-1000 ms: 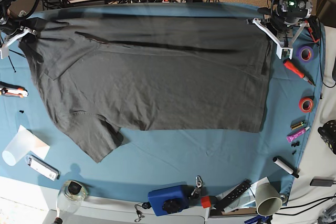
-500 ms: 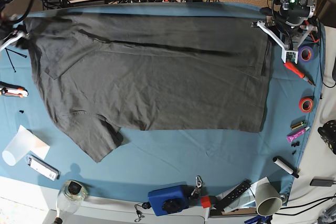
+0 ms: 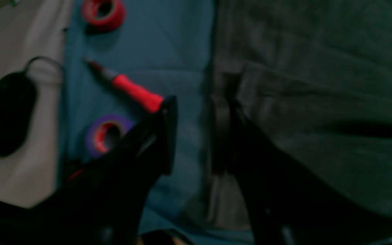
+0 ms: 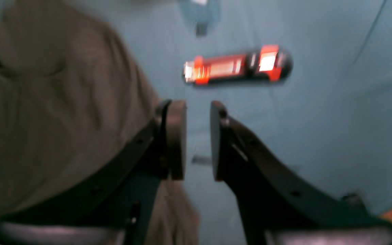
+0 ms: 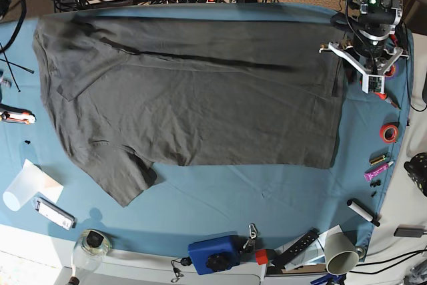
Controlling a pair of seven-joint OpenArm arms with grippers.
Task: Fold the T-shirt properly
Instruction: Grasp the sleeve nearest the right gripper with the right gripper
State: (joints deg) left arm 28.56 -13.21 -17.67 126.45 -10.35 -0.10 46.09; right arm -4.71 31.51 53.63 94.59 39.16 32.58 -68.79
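On the desk [image 5: 220, 198], T-shirt [image 5: 193, 98]: spread flat, upper half now folded down, both far corners released since a second ago. Left fingers [image 3: 196, 132] and right fingers [image 4: 197, 139]: narrowly parted, empty, withdrawn off the cloth; next fold probably pending.

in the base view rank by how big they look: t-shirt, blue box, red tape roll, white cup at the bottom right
1. T-shirt, by far the largest.
2. Blue box.
3. White cup, only slightly smaller than the box, so that order is unsure.
4. Red tape roll, the smallest.
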